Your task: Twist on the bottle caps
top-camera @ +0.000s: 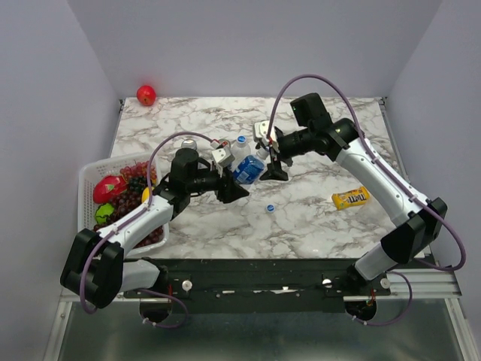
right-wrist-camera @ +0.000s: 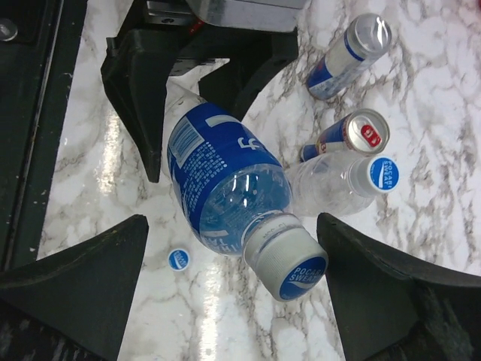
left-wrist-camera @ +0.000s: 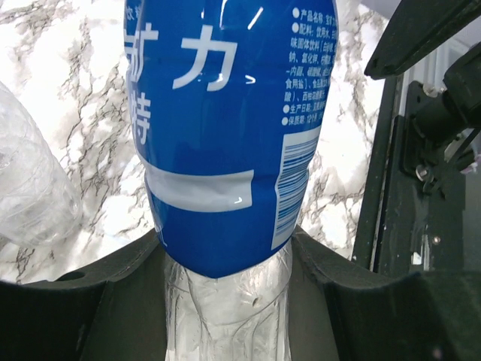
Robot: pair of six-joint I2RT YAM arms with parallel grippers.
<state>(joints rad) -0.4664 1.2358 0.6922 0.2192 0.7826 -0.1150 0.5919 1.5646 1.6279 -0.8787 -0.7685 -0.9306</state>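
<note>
1. This is a robotics lab test cell, not a home, a kitchen or a shop.
2. A white marble-patterned tabletop (top-camera: 316,226) is boxed in by plain pale grey walls (top-camera: 248,45) at the back and on both sides.
3. A white-and-black left robot arm (top-camera: 143,218) and its matching right robot arm (top-camera: 376,177) are fixed to a black metal rail (top-camera: 255,274) along the near edge. Thin purple cables (top-camera: 304,76) loop over them.
4. The objects are a mixed set of props:
   - a white plastic lattice basket (top-camera: 84,188) holding grapes and other fruit
   - a red round fruit (top-camera: 146,95) alone at the far left corner
   - a yellow candy packet (top-camera: 351,198)
   - blue-and-silver drink cans (right-wrist-camera: 347,47)
   - a clear plastic bottle with a blue label (right-wrist-camera: 225,188)
</note>
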